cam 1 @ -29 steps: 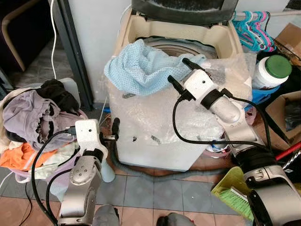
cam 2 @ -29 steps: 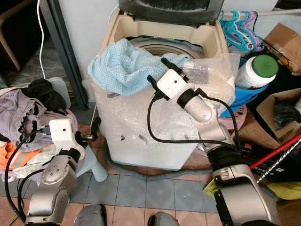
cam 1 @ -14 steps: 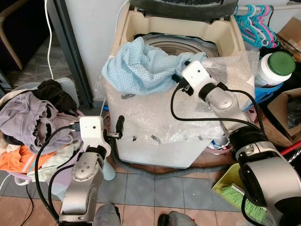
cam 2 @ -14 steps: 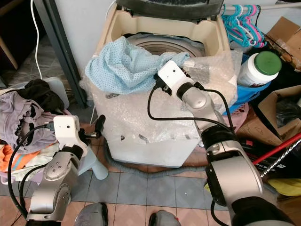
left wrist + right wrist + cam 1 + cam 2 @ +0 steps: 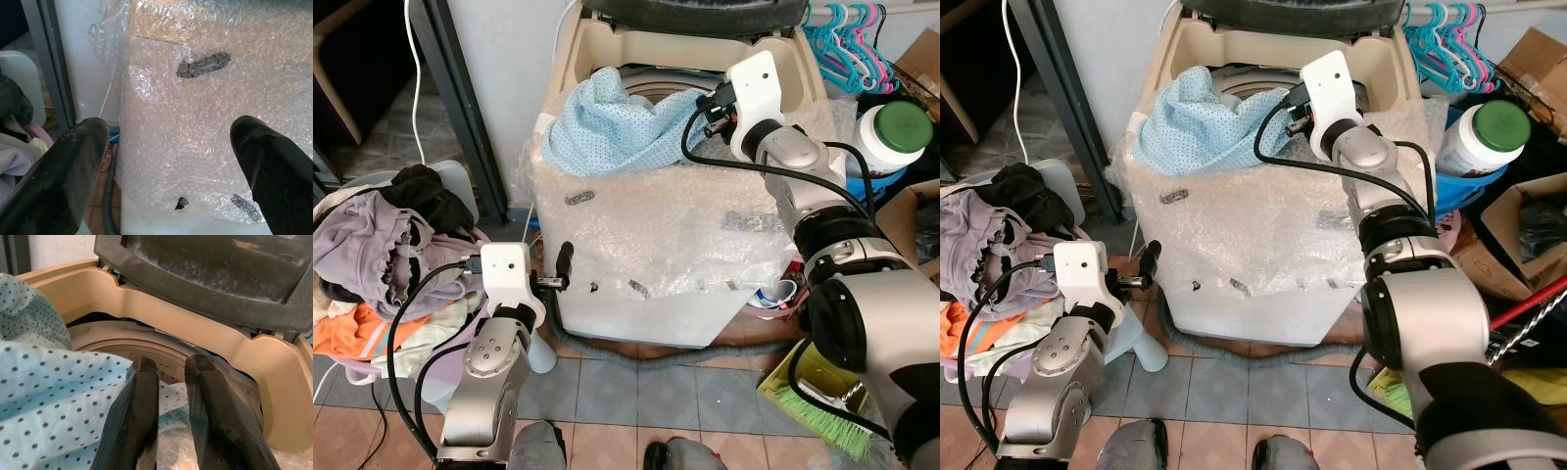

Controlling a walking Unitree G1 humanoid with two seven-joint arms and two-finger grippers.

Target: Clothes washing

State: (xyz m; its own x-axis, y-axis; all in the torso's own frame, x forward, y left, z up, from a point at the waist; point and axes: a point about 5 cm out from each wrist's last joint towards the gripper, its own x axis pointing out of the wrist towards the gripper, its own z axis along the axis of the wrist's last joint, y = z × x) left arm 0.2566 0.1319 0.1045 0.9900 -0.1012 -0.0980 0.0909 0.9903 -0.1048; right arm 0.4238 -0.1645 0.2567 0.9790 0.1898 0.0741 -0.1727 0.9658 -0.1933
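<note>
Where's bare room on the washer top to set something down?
The bubble-wrapped ledge in front of the drum, between the blue cloth and the right end effector. The back-left corner is crowded by the cloth draped over the rim; the drum opening lies partly open behind it.

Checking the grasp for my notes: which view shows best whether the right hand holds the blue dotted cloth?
The right wrist view: the right hand is open beside the blue dotted cloth, not holding it. The eye views show the cloth draped over the washer's rim.
</note>
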